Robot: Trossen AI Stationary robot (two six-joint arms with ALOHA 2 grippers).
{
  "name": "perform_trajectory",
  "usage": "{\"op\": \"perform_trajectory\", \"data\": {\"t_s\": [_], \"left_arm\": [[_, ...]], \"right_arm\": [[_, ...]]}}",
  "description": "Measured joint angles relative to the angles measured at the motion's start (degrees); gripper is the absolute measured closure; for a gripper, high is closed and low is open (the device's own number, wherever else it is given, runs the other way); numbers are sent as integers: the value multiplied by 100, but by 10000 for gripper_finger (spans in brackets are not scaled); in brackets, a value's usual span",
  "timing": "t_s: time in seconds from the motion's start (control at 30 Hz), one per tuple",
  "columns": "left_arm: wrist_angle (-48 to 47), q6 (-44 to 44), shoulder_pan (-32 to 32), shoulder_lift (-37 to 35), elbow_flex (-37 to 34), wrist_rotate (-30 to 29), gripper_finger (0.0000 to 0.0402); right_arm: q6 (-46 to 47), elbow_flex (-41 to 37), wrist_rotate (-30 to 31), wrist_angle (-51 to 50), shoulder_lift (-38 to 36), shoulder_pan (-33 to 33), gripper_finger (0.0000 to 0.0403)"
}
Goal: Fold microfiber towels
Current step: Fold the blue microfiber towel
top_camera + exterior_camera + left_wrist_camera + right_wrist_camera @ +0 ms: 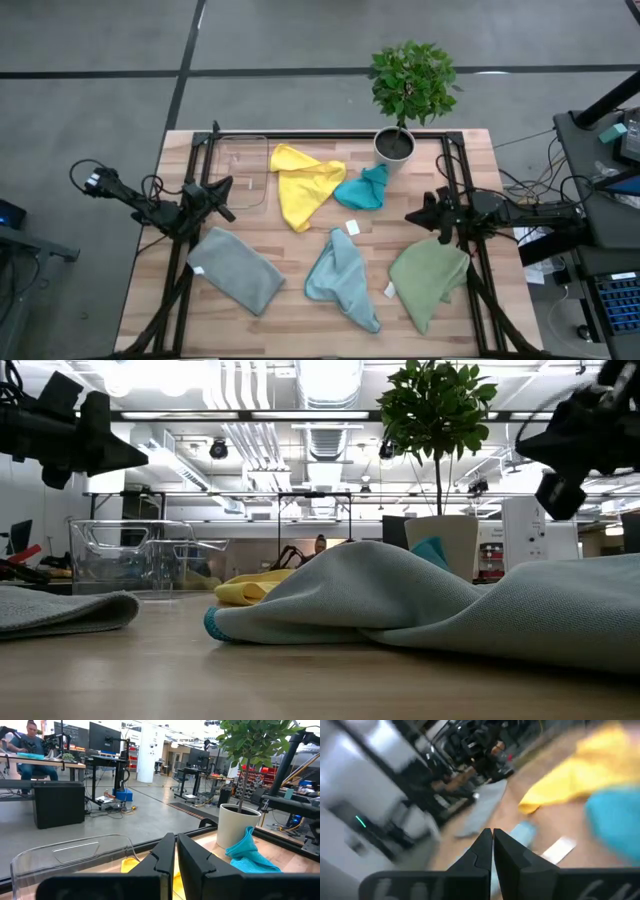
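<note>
High view: five microfiber towels, soft, light and limp, lie crumpled between two empty grippers; best pinched at a corner. Grey towel [236, 270] lies just below the left gripper [225, 198], olive towel [428, 280] under the right gripper [418, 217]; both have fingers together. Clear bin [244, 170] sits beside the left gripper; potted plant [405, 95] stands near the right.

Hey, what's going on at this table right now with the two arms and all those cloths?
Nothing is being handled at this moment. Five towels lie loose and unfolded on the wooden table: yellow towel, teal towel, grey towel, light blue towel and olive green towel. The left gripper is shut and empty beside the clear bin. The right gripper is shut and empty above the olive green towel's edge. A potted plant stands at the back.
</note>
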Motion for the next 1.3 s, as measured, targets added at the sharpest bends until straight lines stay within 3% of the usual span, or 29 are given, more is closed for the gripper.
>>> {"op": "perform_trajectory", "data": {"t_s": [0.5, 1.0, 1.3], "left_arm": [[-1, -1, 1, 0, -1, 0, 395], [0, -6, 2, 0, 0, 0, 395], [54, -660, 0, 0, 0, 4, 395]], "right_arm": [[129, -7, 155, 90, 0, 0, 394], [-704, -7, 163, 93, 0, 0, 394], [-879, -7, 280, 108, 0, 0, 394]]}}
